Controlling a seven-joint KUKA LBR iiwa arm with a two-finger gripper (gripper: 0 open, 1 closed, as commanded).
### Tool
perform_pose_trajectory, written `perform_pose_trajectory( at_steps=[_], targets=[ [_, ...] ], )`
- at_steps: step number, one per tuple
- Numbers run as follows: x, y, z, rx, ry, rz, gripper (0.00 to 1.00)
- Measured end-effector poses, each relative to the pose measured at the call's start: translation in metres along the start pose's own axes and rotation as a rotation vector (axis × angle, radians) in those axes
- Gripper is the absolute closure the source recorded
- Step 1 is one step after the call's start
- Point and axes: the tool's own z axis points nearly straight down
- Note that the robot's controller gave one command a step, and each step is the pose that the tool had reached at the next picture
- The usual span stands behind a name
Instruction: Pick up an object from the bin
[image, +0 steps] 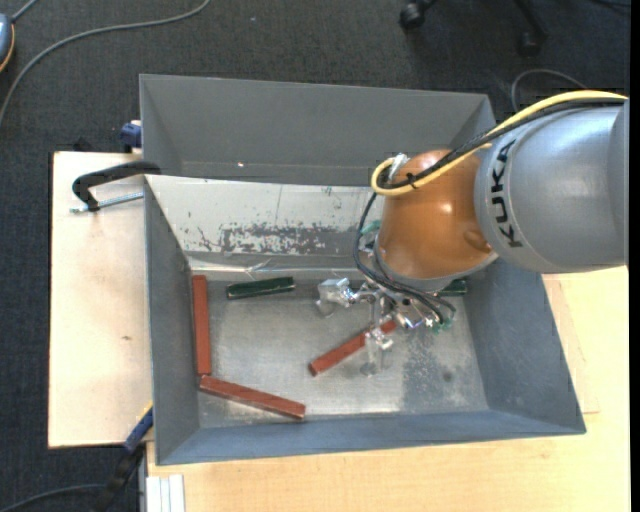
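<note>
My gripper (378, 344) hangs low over the middle of the bin floor, below the orange wrist cover. A short red-brown stick (337, 356) lies slanted on the floor, and its upper right end reaches the gripper's tip. Whether that end is inside the gripper is hidden by the metal parts. A dark green pen-like rod (260, 289) lies flat to the upper left of the gripper, near the back wall.
A long red-brown stick (202, 326) lies along the left wall. Another (252, 397) lies slanted near the front left corner. A bit of a green thing (456, 287) peeks out behind the arm at the right. The arm covers the bin's right back part.
</note>
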Motion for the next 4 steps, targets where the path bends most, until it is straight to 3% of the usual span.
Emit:
perform_pose_trajectory(
  at_steps=[1, 2, 3, 4],
  targets=[
    [0.003, 0.007, 0.002, -0.002, 0.007, -0.046, 0.0],
    [0.016, 0.002, 0.033, -0.003, 0.011, 0.018, 0.0],
    [0.015, 0.003, 0.033, -0.003, 0.009, 0.018, 0.0],
    [0.015, 0.003, 0.033, -0.002, 0.009, 0.018, 1.0]
  ],
)
